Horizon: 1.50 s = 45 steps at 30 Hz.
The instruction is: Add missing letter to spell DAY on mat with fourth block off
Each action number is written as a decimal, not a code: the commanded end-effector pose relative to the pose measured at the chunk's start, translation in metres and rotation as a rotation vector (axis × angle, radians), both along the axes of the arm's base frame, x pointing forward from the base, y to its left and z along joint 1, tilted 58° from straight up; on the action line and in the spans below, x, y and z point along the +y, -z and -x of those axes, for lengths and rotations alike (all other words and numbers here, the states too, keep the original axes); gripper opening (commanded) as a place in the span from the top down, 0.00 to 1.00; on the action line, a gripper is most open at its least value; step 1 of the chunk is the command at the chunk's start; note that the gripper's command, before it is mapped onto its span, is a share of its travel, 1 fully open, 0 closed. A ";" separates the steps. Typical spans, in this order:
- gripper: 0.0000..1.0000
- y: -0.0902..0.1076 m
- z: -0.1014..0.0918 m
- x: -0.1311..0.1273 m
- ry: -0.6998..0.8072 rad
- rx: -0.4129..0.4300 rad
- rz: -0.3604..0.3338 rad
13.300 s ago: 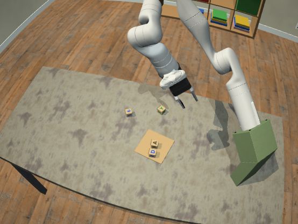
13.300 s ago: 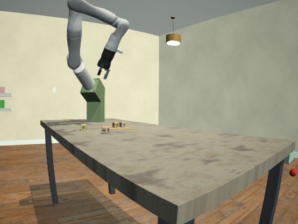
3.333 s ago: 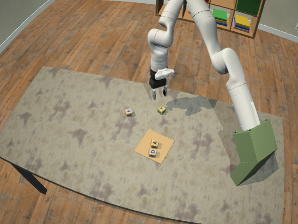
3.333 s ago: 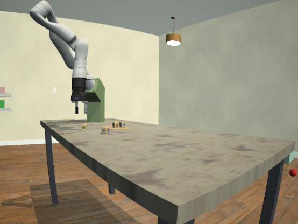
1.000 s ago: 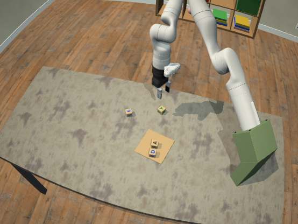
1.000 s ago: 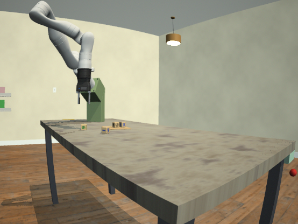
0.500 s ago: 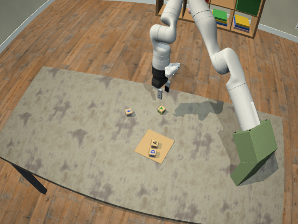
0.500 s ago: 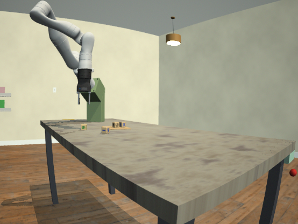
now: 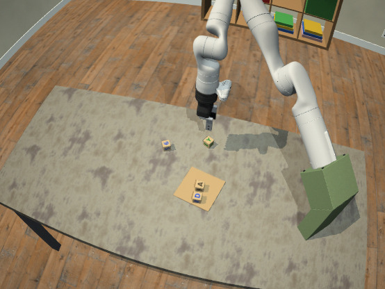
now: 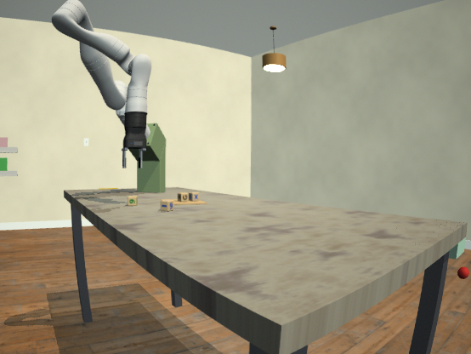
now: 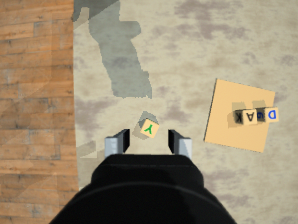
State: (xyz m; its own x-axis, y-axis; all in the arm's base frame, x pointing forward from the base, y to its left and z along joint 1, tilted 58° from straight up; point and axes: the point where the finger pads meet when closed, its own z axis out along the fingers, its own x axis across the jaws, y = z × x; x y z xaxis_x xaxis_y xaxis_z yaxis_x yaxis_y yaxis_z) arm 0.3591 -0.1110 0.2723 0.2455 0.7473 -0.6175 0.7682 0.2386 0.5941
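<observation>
The tan mat [image 9: 216, 183] [image 10: 199, 202] [image 11: 225, 125] lies on the table and bears the D block [image 9: 197, 196] [image 10: 194, 196] [image 11: 270, 115] and the A block [image 9: 199, 185] [image 10: 183, 196] [image 11: 248, 117], side by side. The Y block [image 9: 208, 141] [image 10: 133, 200] [image 11: 149, 129], with a green Y on top, lies off the mat on the table. A block with a blue 6 [image 9: 166, 144] [image 10: 167, 205] lies off the mat too. My gripper [image 9: 208, 127] [image 10: 132, 164] [image 11: 148, 137] is open and empty. It hangs well above the Y block, fingers on either side of it in the wrist view.
The green robot base [image 9: 328, 194] [image 10: 152, 162] stands at the table's right end. The table edge and wooden floor [image 11: 35, 100] lie close behind the Y block. A shelf with coloured items [image 9: 306, 21] stands beyond.
</observation>
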 end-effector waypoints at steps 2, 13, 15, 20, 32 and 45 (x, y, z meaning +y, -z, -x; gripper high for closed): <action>0.00 0.003 -0.001 -0.004 -0.061 0.081 0.081; 0.00 0.009 -0.009 -0.012 -0.284 0.351 0.336; 0.00 0.009 -0.010 -0.013 -0.306 0.377 0.360; 0.00 0.013 -0.014 -0.016 -0.404 0.498 0.469; 0.00 0.018 -0.019 -0.020 -0.535 0.660 0.612; 0.00 0.019 -0.020 -0.021 -0.571 0.705 0.650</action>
State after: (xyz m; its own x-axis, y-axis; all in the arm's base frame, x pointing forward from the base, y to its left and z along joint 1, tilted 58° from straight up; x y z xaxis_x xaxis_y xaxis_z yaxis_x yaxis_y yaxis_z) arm 0.3793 -0.1318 0.2532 -0.5900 0.1234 -0.7979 0.5628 0.7715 -0.2968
